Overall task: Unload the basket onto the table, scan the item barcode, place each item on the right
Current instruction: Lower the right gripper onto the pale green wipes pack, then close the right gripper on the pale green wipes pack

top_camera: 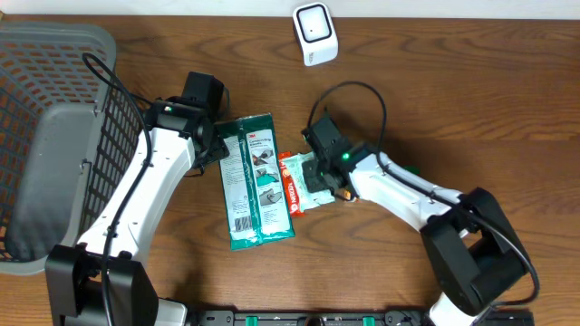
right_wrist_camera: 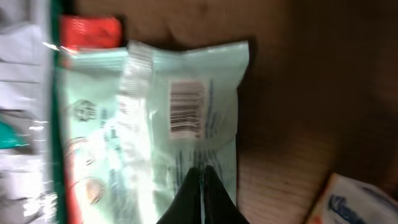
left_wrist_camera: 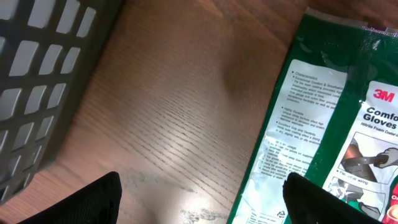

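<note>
Wooden tabletop (top_camera: 453,109). Gray mesh basket (top_camera: 54,54) at 9 o'clock, white scanner (top_camera: 314,33) upright at 12 o'clock, well apart from everything else. A green glove pack (top_camera: 256,181) lies flat at the centre. A red packet (top_camera: 290,174) touches its 3 o'clock edge. A pale mint pouch (right_wrist_camera: 149,93) overlaps that packet on the side away from the glove pack. The pouch lies flat, and its barcode (right_wrist_camera: 186,109) faces up, in plain sight of the right wrist camera. The right fingers (right_wrist_camera: 196,199) are pressed together, their tips over the pouch's face, below the barcode in that view; I cannot tell whether they nip the film. A tissue pack (right_wrist_camera: 354,202) shows at 4 o'clock of the same view, apart from the pouch. The left fingers (left_wrist_camera: 93,202) are spread wide and hold nothing. They hover astride the glove pack's 9 o'clock edge, one over bare wood and the other over the pack.
</note>
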